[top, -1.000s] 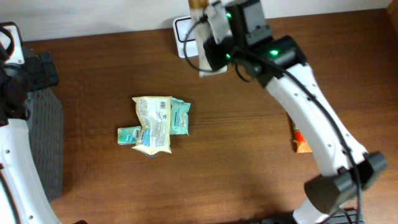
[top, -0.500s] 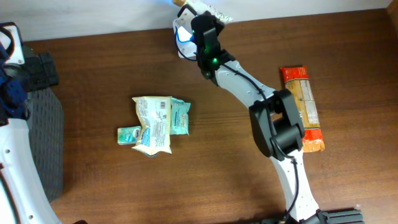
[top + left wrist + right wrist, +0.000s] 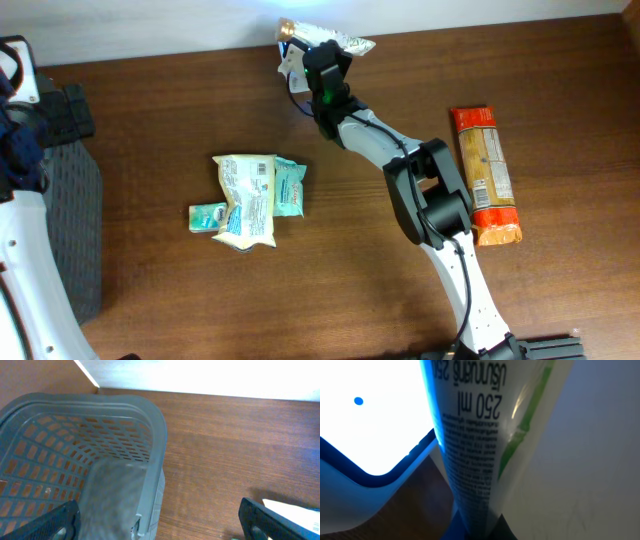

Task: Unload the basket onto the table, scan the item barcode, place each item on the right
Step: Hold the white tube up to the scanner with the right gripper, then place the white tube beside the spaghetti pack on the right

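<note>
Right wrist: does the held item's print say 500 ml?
No, the print on the item reads 250 ml.

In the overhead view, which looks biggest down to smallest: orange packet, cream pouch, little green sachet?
1. Orange packet: biggest, and the longer one.
2. Cream pouch: next.
3. Green sachet: clearly smallest.

The right arm (image 3: 455,260) stretches from 5 o'clock to 12, its right gripper (image 3: 318,58) pinched on a tube (image 3: 345,43). The left gripper (image 3: 160,522), at 9 o'clock, gapes wide.
</note>
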Motion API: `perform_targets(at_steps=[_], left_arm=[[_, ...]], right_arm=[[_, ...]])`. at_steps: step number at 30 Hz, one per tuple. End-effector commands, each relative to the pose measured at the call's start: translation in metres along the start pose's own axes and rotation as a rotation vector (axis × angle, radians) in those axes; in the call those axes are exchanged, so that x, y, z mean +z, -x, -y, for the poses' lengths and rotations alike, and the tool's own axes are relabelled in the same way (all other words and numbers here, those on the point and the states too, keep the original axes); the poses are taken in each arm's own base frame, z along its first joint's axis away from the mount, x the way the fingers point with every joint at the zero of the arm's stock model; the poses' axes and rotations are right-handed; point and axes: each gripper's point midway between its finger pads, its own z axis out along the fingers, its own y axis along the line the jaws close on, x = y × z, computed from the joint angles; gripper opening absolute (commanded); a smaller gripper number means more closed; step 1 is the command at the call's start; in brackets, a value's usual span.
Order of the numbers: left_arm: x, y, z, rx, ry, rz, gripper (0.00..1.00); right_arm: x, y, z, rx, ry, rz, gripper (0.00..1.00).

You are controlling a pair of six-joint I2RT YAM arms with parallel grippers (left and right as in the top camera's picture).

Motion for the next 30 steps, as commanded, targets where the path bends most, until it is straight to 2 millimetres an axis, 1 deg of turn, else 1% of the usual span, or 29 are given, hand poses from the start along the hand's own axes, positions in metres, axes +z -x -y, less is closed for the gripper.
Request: perform_targets(at_steps=[1, 2, 5, 6, 7, 8, 9, 10, 11, 12, 13, 14, 15, 16, 17, 18, 19, 20, 22, 23, 25, 27, 30], left_arm=[[-0.003, 0.002, -0.002, 0.012, 0.004, 0.009, 0.99], [-0.003, 0.002, -0.002, 0.012, 0.004, 0.009, 0.99], [-0.003, 0.002, -0.002, 0.012, 0.004, 0.009, 0.99], [-0.003, 0.002, -0.002, 0.012, 0.004, 0.009, 0.99], [-0.003, 0.002, -0.002, 0.012, 0.004, 0.009, 0.99], [-0.003, 0.002, -0.002, 0.012, 0.004, 0.009, 0.99], [-0.003, 0.002, -0.002, 0.012, 0.004, 0.009, 0.99], [-0.003, 0.002, -0.002, 0.012, 0.004, 0.009, 0.99], [-0.003, 0.002, -0.002, 0.012, 0.004, 0.009, 0.99], [-0.003, 0.002, -0.002, 0.012, 0.004, 0.009, 0.99], [-0.003, 0.002, -0.002, 0.012, 0.004, 0.009, 0.99], [-0.003, 0.002, -0.002, 0.012, 0.004, 0.009, 0.99], [-0.003, 0.002, -0.002, 0.012, 0.004, 0.009, 0.99], [-0.003, 0.002, -0.002, 0.012, 0.004, 0.009, 0.99], [-0.003, 0.002, -0.002, 0.012, 0.004, 0.009, 0.99], [-0.003, 0.002, -0.002, 0.012, 0.004, 0.009, 0.99], [-0.003, 0.002, -0.002, 0.012, 0.004, 0.009, 0.99], [-0.003, 0.002, -0.002, 0.012, 0.004, 0.009, 0.99], [-0.003, 0.002, -0.002, 0.012, 0.004, 0.009, 0.99], [-0.003, 0.002, -0.002, 0.012, 0.004, 0.009, 0.99], [-0.003, 0.002, -0.002, 0.012, 0.004, 0.009, 0.99], [-0.003, 0.002, -0.002, 0.012, 0.004, 0.009, 0.99], [-0.003, 0.002, -0.002, 0.012, 0.004, 0.009, 0.99]], right_arm=[[-0.014, 0.022, 0.025, 0.017, -0.065, 0.011, 0.04], [-0.015, 0.021, 0.028, 0.018, -0.070, 0.001, 0.04], [-0.029, 0.017, 0.045, -0.015, -0.018, -0.034, 0.04], [-0.036, 0.018, 0.054, 0.009, -0.002, -0.038, 0.04], [-0.049, 0.019, 0.072, 0.086, 0.016, -0.037, 0.04], [-0.057, 0.019, 0.081, 0.125, 0.031, -0.038, 0.04], [-0.072, 0.020, 0.097, 0.194, 0.054, -0.041, 0.04], [-0.086, 0.020, 0.107, 0.252, 0.084, -0.042, 0.04], [-0.105, 0.019, 0.115, 0.346, 0.148, -0.044, 0.04], [-0.124, 0.017, 0.118, 0.435, 0.225, -0.050, 0.04], [-0.137, 0.014, 0.117, 0.511, 0.277, -0.065, 0.04], [-0.156, 0.004, 0.114, 0.632, 0.360, -0.117, 0.04], [-0.177, -0.016, 0.106, 0.761, 0.434, -0.232, 0.04], [-0.192, -0.039, 0.098, 0.808, 0.470, -0.344, 0.04], [-0.211, -0.075, 0.082, 0.827, 0.511, -0.525, 0.04], [-0.221, -0.099, 0.070, 0.851, 0.526, -0.648, 0.04], [-0.230, -0.123, 0.053, 0.857, 0.560, -0.768, 0.04], [-0.241, -0.149, 0.028, 0.834, 0.629, -0.881, 0.04], [-0.250, -0.186, -0.001, 0.798, 0.661, -1.008, 0.04], [-0.254, -0.213, -0.022, 0.788, 0.668, -1.084, 0.04], [-0.257, -0.242, -0.043, 0.790, 0.670, -1.152, 0.04], [-0.254, -0.268, -0.064, 0.809, 0.652, -1.177, 0.04], [-0.245, -0.290, -0.081, 0.780, 0.670, -1.132, 0.04]])
